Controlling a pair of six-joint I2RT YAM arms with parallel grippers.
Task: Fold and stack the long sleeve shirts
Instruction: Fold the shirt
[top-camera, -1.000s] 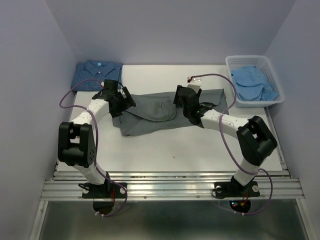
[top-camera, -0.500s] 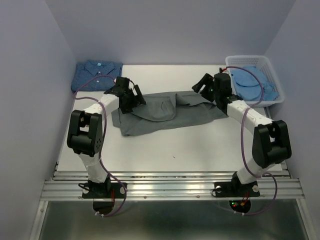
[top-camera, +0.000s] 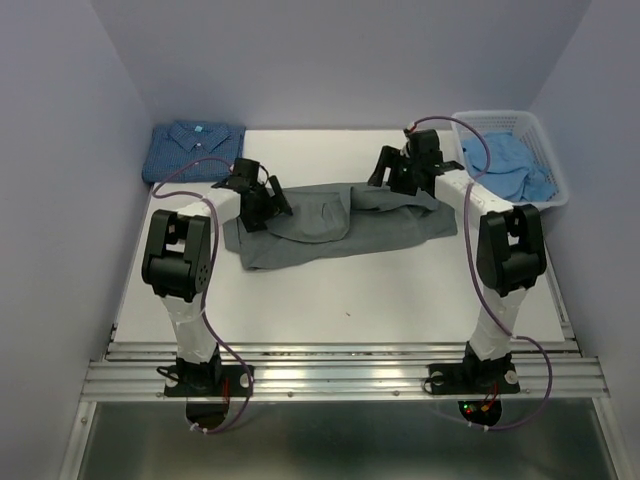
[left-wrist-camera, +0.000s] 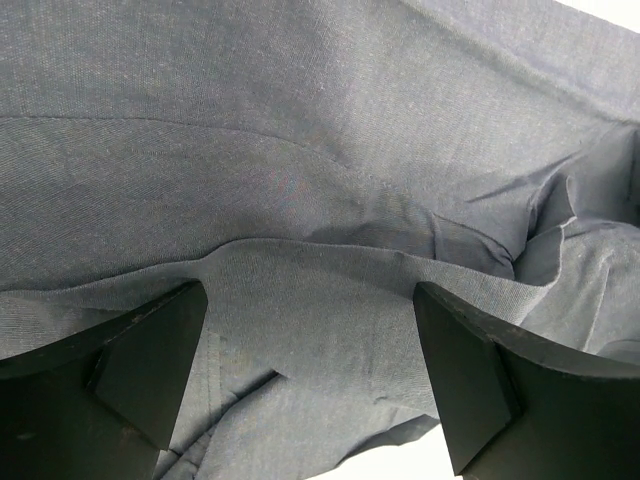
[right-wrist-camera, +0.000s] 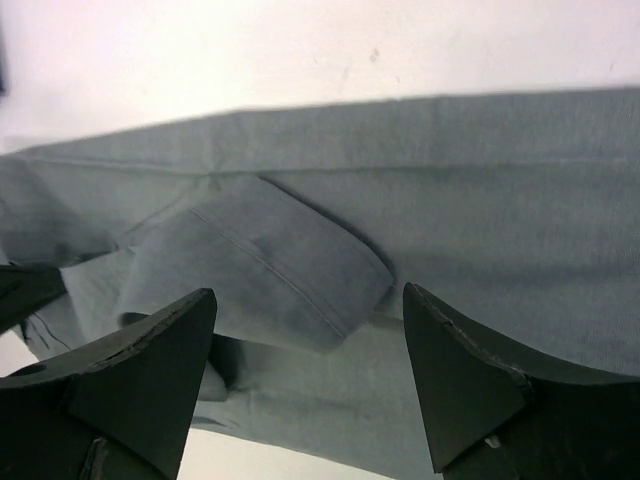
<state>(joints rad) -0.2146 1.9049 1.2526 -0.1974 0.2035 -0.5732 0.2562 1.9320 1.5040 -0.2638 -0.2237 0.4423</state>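
The white table (top-camera: 350, 290) has a grey long sleeve shirt (top-camera: 330, 235) lying rumpled across its middle, stretched from left to right with parts folded over itself. A dark blue dotted shirt (top-camera: 192, 150) sits neatly folded, collar showing, at the far left corner. A white plastic lattice basket (top-camera: 512, 206) stands at the far right corner, just beside the grey shirt's right end.

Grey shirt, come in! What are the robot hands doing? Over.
Left gripper open, right gripper open, both over grey shirt, holding nothing. Shirt partly folded on table. White basket aside, clear of shirt.
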